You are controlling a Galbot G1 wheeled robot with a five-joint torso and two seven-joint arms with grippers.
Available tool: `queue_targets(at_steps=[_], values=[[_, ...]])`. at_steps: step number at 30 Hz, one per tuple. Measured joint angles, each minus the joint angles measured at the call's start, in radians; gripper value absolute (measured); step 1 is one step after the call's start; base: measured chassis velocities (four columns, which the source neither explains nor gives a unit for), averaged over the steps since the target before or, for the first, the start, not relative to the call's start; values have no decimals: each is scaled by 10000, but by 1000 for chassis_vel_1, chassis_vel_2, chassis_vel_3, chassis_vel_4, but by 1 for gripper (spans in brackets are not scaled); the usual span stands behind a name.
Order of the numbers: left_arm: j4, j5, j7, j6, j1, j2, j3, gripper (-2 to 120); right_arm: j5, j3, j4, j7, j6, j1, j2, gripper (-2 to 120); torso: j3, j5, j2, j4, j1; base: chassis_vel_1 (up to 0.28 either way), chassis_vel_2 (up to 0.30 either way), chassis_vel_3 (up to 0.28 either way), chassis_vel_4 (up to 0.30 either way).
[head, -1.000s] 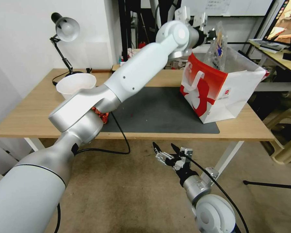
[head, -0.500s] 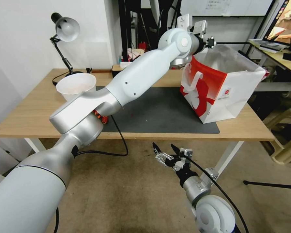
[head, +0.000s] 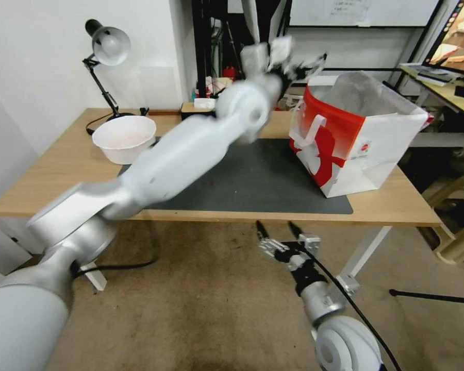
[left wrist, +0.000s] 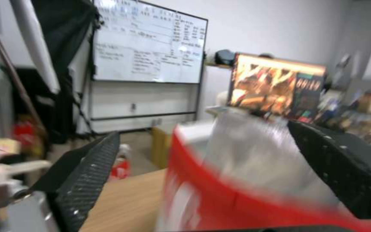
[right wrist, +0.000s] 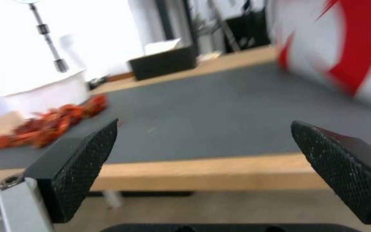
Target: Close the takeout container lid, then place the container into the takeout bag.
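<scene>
The red-and-white takeout bag [head: 355,149] stands open on the table's right side, its clear liner showing at the mouth. The takeout container and its lid are hidden from view. My left gripper [head: 299,61] hovers high beside the bag's upper left rim, blurred by motion. In the left wrist view this gripper [left wrist: 203,132] is open and empty, with the bag [left wrist: 237,193] just beyond it. My right gripper [head: 276,226] is held open in front of the table's front edge. In the right wrist view the same gripper [right wrist: 204,125] looks across the mat toward the bag [right wrist: 348,48].
A dark mat [head: 263,175] covers the table's middle. A round white bowl [head: 123,136] and a desk lamp [head: 108,44] stand at the back left. A small box [head: 196,107] sits at the rear edge. Red food scraps [right wrist: 52,124] lie beside the bowl.
A second ago my left gripper held a clear plastic packet over the bag's mouth. It let go, and the arm now swings back to the left. The head camera has shifted slightly.
</scene>
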Motion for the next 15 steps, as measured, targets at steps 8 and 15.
queue_targets(at_steps=[8,15], values=[[-1902,2721,-122,-262,2801,2466,-1009,100,-1416,104,-91,547,868,-181,-4,100,1,0,0,18,4,0,0,0,0],[-3447,4223,17,-617,6479,3698,-3489,100,-1514,122,-260,760,1307,-284,5,100,0,4,2,16,3,0,0,0,0]])
